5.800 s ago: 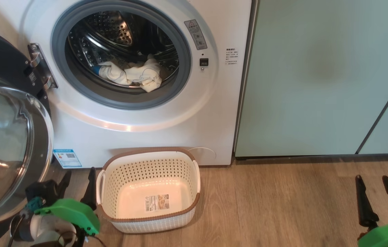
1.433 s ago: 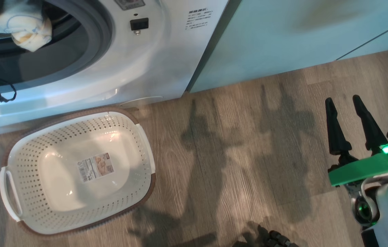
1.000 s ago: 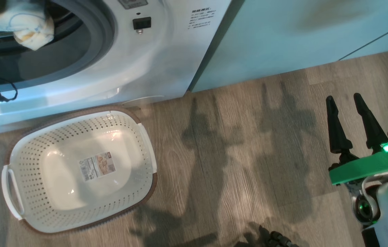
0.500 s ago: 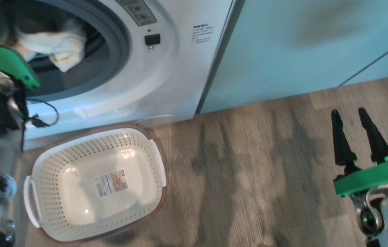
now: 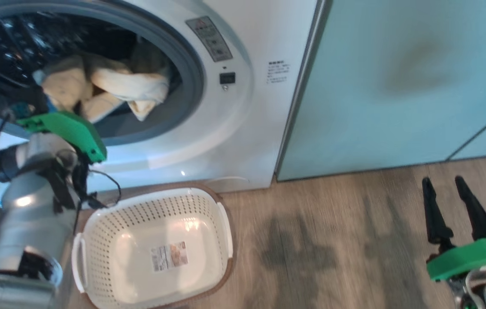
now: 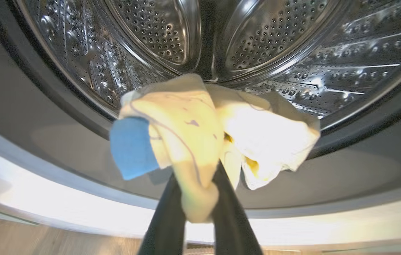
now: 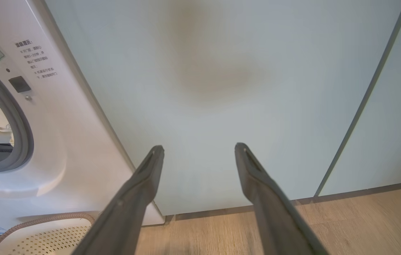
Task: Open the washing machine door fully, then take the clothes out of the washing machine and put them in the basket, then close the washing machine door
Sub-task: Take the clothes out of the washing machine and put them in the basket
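Observation:
The white washing machine (image 5: 243, 128) stands with its drum mouth uncovered; the washing machine door is out of view. Pale cream-yellow clothes (image 5: 110, 88) are bunched at the grey seal's lower lip. My left gripper (image 5: 50, 101) reaches into the mouth from below. In the left wrist view my left gripper (image 6: 197, 180) is shut on a fold of the clothes (image 6: 193, 131), which hang in front of the steel drum (image 6: 292, 53) with a blue patch at their left. The cream basket (image 5: 226, 227) sits on the floor below the opening. My right gripper (image 5: 444, 182) hovers open at the lower right, well apart.
Pale green cabinet doors (image 5: 397, 86) stand right of the machine, and my right gripper (image 7: 198, 148) faces them in the right wrist view. Wooden floor (image 5: 333, 240) stretches between the basket and the right arm. A cable loops from my left wrist above the basket's rim.
The head camera has swung, so the whole picture shifted and the drum mouth and my left arm now show more fully. My left gripper has shut on the clothes. The right gripper stays open.

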Available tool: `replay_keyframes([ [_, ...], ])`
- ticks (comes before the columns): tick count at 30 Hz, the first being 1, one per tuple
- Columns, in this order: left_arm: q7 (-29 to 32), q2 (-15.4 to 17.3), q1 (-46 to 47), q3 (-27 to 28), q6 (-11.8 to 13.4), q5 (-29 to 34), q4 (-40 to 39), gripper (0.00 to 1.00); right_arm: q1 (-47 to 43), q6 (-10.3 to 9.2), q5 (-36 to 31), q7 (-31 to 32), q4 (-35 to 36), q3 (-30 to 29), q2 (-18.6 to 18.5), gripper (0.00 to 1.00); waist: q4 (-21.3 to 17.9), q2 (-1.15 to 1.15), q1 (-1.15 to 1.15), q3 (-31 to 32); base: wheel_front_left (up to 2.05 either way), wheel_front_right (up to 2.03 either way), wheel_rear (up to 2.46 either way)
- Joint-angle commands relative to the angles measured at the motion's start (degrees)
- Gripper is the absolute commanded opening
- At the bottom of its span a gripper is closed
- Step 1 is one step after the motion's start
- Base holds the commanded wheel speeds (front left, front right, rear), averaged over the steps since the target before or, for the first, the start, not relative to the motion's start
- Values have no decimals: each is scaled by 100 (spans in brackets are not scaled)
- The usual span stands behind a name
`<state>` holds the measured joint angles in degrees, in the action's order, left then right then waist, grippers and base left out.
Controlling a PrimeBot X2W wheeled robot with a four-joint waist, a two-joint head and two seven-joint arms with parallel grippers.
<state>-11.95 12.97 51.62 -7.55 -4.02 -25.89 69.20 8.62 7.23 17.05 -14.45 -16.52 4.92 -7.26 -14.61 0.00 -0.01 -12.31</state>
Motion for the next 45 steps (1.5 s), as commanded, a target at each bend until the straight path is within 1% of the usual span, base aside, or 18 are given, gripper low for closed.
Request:
replay_keyframes([
  [1,-79,181,46,87,-52,-38,-215,0,-21,25,-30,-55,123,54,-170,100,174,0,1,267,0,0,0],
  [6,-39,30,-466,-85,-210,-53,-450,0,-259,25,-33,-55,88,64,-227,100,301,0,1,658,0,0,0],
  [11,184,-126,-1048,-275,-299,-131,-844,0,-489,25,-18,-55,68,23,-287,100,423,0,1,971,0,0,0],
  [15,425,-246,-1595,-427,-324,-225,-1372,0,-643,25,-13,-55,70,-6,-320,100,510,0,1,1147,0,0,0],
  [20,867,-345,-2407,-614,-335,-371,-2276,0,-747,25,-17,-55,96,-18,-336,100,589,0,1,1255,0,0,0],
  [22,1064,-359,-2734,-668,-311,-411,-2668,0,-753,25,-12,-55,102,-24,-343,100,612,0,1,1263,0,0,0],
  [26,1475,-396,-3340,-787,-162,-458,-3389,0,-743,25,-6,-55,119,-19,-354,100,639,0,1,1250,0,0,0],
  [31,1957,-455,-3904,-952,-45,-539,-4017,0,-703,25,6,-55,125,12,-373,100,632,0,1,1204,0,0,0],
  [35,2198,-445,-4104,-1082,53,-499,-4124,0,-654,25,8,-55,135,48,-381,100,597,0,1,1139,0,0,0],
  [39,2501,-502,-4153,-1243,4,-551,-3976,0,-563,25,14,-55,143,89,-387,100,531,0,1,1028,0,0,0],
  [45,2540,-561,-3983,-1339,-60,-587,-3634,0,-444,25,26,-55,154,93,-394,100,435,0,1,805,0,0,0],
])
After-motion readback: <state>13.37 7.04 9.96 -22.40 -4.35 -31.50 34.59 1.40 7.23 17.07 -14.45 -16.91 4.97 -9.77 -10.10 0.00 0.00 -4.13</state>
